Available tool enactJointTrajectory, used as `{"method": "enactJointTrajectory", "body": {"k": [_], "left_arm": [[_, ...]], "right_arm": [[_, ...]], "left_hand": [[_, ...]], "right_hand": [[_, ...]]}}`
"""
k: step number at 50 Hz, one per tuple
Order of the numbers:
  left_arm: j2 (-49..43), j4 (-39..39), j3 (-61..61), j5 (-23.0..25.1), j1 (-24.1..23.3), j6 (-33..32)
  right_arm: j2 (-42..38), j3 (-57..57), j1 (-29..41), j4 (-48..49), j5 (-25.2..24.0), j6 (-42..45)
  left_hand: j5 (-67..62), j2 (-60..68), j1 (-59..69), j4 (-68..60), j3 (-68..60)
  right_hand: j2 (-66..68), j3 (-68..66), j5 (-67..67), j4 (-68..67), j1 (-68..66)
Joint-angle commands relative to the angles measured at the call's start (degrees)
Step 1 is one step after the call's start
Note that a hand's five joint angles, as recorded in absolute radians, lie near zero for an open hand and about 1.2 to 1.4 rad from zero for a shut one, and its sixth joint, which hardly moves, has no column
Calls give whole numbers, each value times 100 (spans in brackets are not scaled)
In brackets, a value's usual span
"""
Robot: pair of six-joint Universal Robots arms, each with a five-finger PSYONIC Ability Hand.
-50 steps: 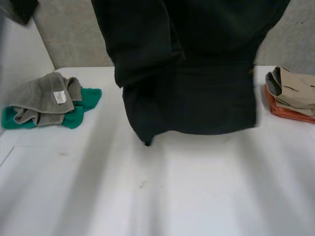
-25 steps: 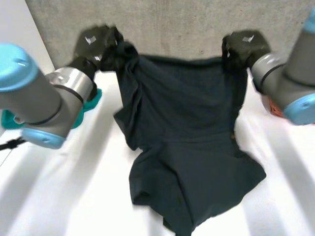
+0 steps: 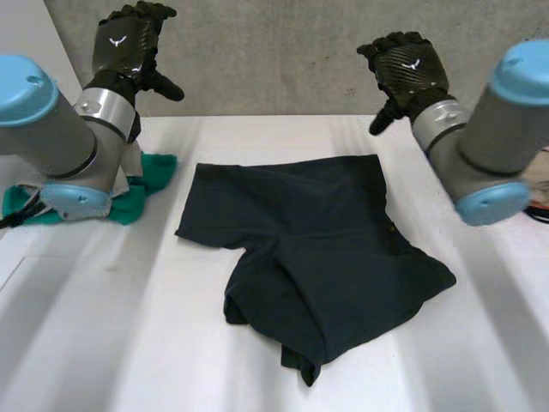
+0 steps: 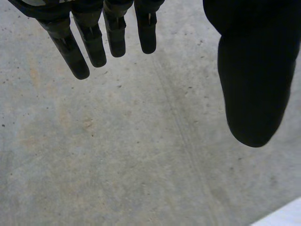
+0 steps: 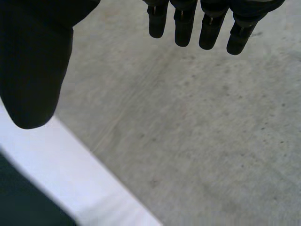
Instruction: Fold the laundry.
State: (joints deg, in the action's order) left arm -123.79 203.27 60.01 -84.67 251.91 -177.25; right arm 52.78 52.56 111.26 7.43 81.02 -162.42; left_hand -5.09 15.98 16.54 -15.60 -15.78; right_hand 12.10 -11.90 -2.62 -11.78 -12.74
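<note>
A pair of dark shorts (image 3: 313,249) lies spread on the white table (image 3: 129,343), waistband toward the right, with one leg rumpled near the front. My left hand (image 3: 129,43) is raised above the table's far left, open, holding nothing. My right hand (image 3: 407,69) hovers above the far right corner of the shorts, open and empty too. In the left wrist view my fingers (image 4: 94,37) and thumb (image 4: 251,80) are spread before the concrete wall. The right wrist view has my fingers (image 5: 202,23) and thumb (image 5: 33,70) apart over the table's far edge (image 5: 70,160). A dark corner of the shorts (image 5: 26,205) shows there.
A green cloth (image 3: 141,184) lies at the left, partly behind my left arm (image 3: 60,129). An orange cloth (image 3: 539,206) peeks out past my right arm (image 3: 489,137) at the table's right side. A concrete wall (image 3: 274,51) stands right behind the table.
Both hands have let go of the shorts and opened. The shorts dropped flat onto the table, and the hands came down and moved closer together.
</note>
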Motion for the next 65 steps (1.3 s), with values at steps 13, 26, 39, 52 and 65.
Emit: {"method": "enactJointTrajectory", "body": {"k": [13,26,39,52,65], "left_arm": [[2078,-1334,4193,144,-2224,-1426],[2035,-96,5302,768,-2989,-2323],[1472,512,5205,733,-2989,-2507],[1270,538,5311,724,-2989,-3211],[1647,530,5355,119,-2954,-3211]], "right_arm": [[1700,3171,-1422,-2343,-893,3146],[1744,5245,-2011,-797,-2230,3305],[1718,5563,-1968,39,-2230,3138],[1586,5563,-1959,233,-2204,3112],[1551,5616,-1950,426,-1897,3006]], "left_hand": [[-873,784,728,-823,-805],[-1729,1640,1584,-1678,-1660],[-3381,3292,3236,-3331,-3313],[-3380,3291,3236,-3330,-3312],[-6491,6402,6346,-6440,-6422]], "right_hand": [[892,-912,-839,-923,-828],[1277,-1298,-1225,-1309,-1213],[3062,-3082,-3009,-3093,-2998],[3095,-3115,-3043,-3126,-3031],[6790,-6810,-6738,-6822,-6726]]}}
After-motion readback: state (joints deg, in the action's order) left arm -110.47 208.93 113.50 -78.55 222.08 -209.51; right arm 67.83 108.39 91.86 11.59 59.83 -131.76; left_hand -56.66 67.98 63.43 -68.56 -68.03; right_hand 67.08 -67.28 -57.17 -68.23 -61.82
